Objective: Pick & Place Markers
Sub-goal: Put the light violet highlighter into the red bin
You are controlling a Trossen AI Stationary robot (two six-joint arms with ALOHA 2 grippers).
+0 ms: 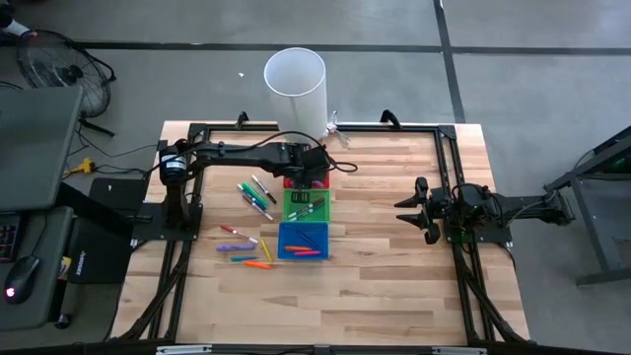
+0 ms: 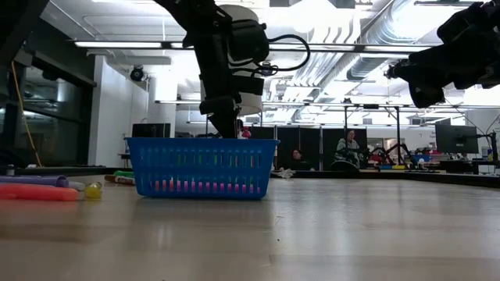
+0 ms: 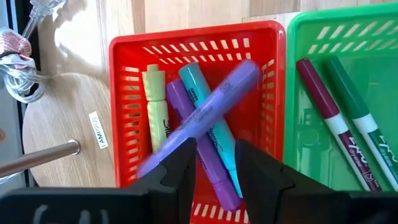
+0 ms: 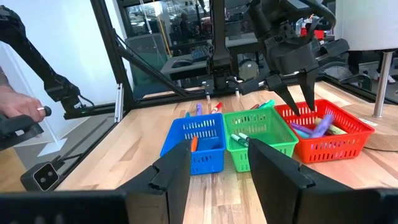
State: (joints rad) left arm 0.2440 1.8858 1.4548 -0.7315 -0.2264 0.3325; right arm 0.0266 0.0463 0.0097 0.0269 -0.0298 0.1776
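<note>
markers [image 3: 205,115] lie in the red bin [image 3: 121,99]: a purple one, blurred, slants across a teal, a yellow and another purple, just past the left gripper [image 3: 214,168], whose fingers stand parted with nothing clearly between them. whether it is touching the purple one i cannot tell. they look light, stiff and smooth, likely to roll; mid-barrel is the sure hold. outward, the green bin [image 1: 308,205] and blue bin [image 1: 303,240] hold more, and loose ones [image 1: 254,195] lie beside on the table [image 1: 394,286]. bin walls crowd any reach. the right gripper [image 1: 419,209] waits well apart, fingers spread and empty.
</note>
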